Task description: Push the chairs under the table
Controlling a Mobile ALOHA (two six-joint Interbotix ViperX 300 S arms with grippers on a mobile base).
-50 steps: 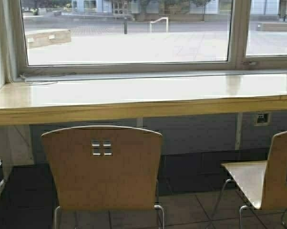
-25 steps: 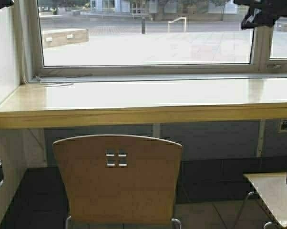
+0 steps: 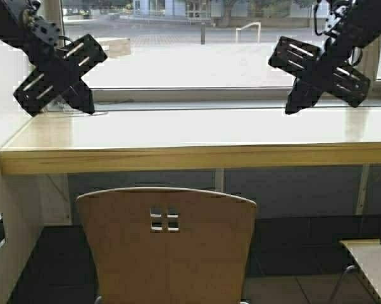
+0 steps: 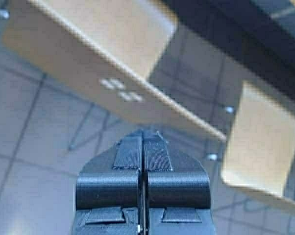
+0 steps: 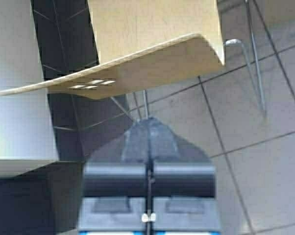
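A light-brown plywood chair (image 3: 166, 248) with four small square cutouts stands in front of me, its back towards me, out from under the long pale-wood table (image 3: 190, 158). A second chair's seat (image 3: 373, 266) shows at the lower right. My left gripper (image 3: 84, 105) and right gripper (image 3: 293, 105) are raised high above the tabletop, both shut and empty. In the left wrist view the shut left gripper (image 4: 142, 135) hangs above the chair back (image 4: 113, 63), with the second chair (image 4: 265, 142) beyond. In the right wrist view the shut right gripper (image 5: 148, 123) is above the chair (image 5: 147, 58).
A wide window (image 3: 197, 57) with a sill runs behind the table. A white wall (image 3: 7, 209) closes the left side. The floor (image 5: 265, 147) is tiled, with dark panelling (image 3: 292, 202) under the table.
The robot has moved: the whole scene has shifted right and down and the chair looks nearer. Both arms have come down into the high view.
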